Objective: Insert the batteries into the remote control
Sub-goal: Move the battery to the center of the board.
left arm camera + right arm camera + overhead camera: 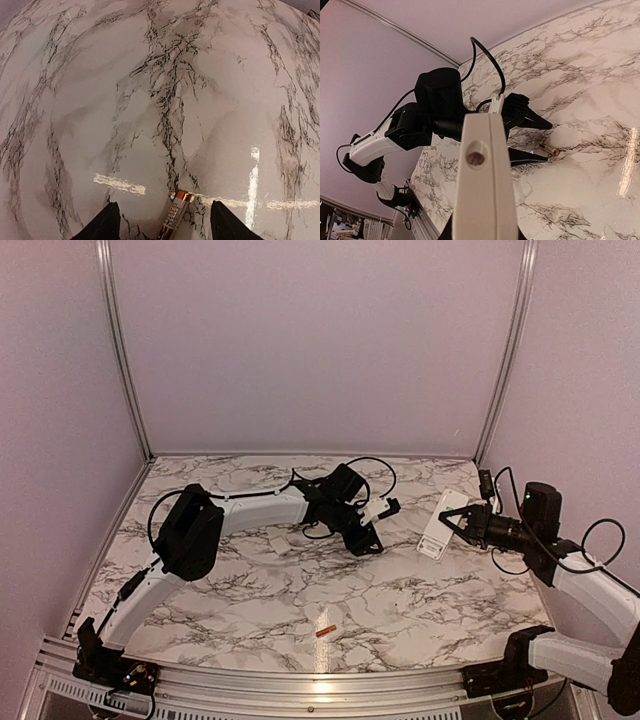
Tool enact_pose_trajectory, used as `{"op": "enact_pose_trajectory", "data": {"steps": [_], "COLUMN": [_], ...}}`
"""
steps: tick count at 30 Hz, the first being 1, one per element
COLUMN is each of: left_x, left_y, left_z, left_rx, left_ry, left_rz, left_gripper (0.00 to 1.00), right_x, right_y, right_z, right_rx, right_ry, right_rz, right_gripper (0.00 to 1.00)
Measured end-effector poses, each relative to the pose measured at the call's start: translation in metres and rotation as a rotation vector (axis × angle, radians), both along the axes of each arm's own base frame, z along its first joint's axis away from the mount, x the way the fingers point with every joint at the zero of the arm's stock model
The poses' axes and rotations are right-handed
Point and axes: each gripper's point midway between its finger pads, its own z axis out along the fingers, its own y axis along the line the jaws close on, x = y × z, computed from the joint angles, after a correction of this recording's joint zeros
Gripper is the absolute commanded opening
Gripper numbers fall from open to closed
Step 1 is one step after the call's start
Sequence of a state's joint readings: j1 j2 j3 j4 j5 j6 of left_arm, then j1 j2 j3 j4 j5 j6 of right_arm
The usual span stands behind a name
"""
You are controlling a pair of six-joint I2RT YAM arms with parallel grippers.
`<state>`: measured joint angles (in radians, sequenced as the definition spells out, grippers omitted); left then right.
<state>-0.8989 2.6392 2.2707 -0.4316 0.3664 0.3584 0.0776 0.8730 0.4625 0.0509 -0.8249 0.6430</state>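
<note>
Presently, the flat white remote (437,530) is clamped by the right gripper (452,523). A gold cylindrical battery (175,216) on the veined marble table (250,590) is straddled by the wide-open left gripper (165,205). An orange battery (325,630) is noted near the front edge.

Battery (176,216) lies between left fingers (102,227), probably on table (150,100).

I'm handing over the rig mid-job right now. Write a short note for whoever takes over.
Left gripper: open, fingers either side of the copper-and-gold cylindrical battery lying on the marble table; not gripped yet.
Right gripper: shut on the flat white rectangular remote control, held up off the table.
Small orange cylindrical battery: on the table near the front edge.
Done: remote in hand.
Left: grasp and load both batteries.
</note>
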Motion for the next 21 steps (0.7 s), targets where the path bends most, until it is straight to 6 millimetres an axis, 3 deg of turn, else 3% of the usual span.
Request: {"op": "enact_pose_trajectory", "data": {"steps": [5,15,18,21], "left_x": [-0.005,-0.007,-0.01,-0.014], "left_y": [0.003,0.003,0.007,0.012], "left_z": [-0.015,-0.018,-0.019,-0.019], "left_rx": [0.027,0.028,0.04,0.056], "left_ry": [0.042,0.036,0.031,0.032], "left_rz": [0.005,-0.01,-0.016,-0.018], "left_gripper": [0.5,0.09,0.01,0.0], "right_x": [0.0,0.0,0.0,-0.001], "right_y": [0.0,0.0,0.0,0.0], "right_z": [0.0,0.0,0.0,0.0], "right_rx": [0.0,0.001,0.001,0.001], "right_ry": [0.0,0.0,0.0,0.0], "right_rz": [0.001,0.001,0.001,0.004], "right_gripper": [0.0,0.0,0.0,0.0]}}
